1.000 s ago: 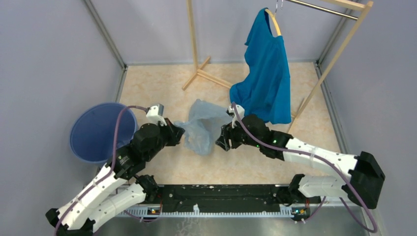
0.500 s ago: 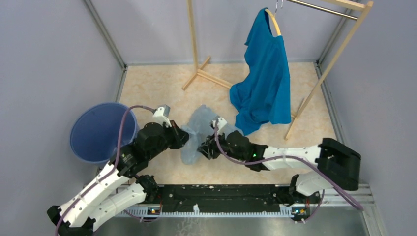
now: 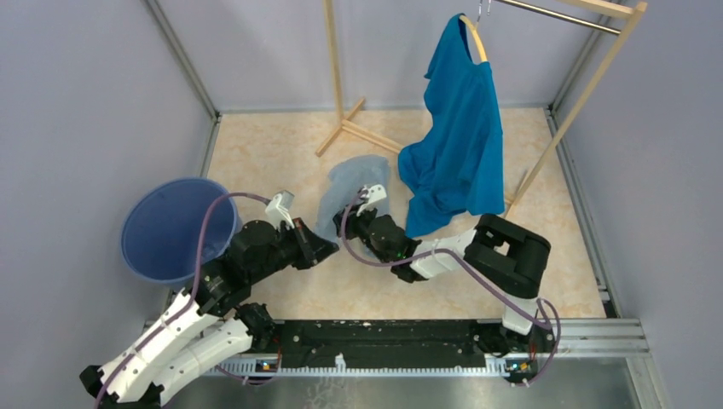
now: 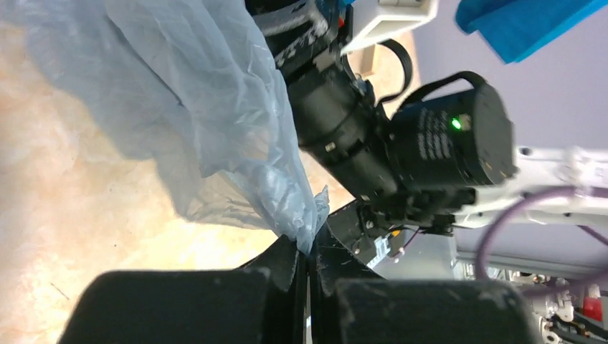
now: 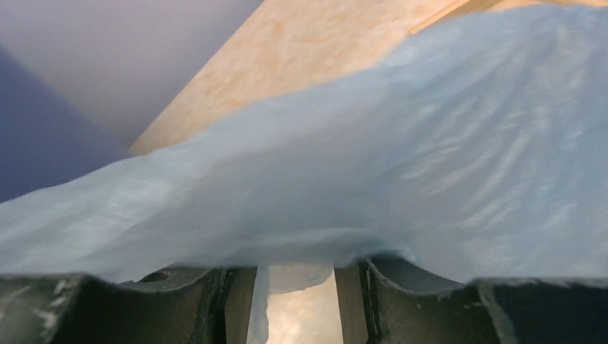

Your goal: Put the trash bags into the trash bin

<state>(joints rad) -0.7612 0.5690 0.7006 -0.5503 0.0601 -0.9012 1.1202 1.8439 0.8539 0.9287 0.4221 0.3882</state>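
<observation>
At the centre of the top view, the thin, crinkly, translucent pale blue-grey trash bag (image 3: 348, 183) sits between the two arms, outside the round blue plastic trash bin (image 3: 162, 247) at middle left. One bag corner is pinched tight in the left gripper (image 4: 310, 252). On the right gripper (image 5: 294, 283) the fingers stand apart, with film draped over them. Print on the black motor housing (image 4: 437, 140) is too small to read.

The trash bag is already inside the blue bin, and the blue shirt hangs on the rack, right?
No. The trash bag is outside the blue bin, pinched by the left gripper, as the top and left wrist views show. The blue shirt does hang on the rack.
</observation>
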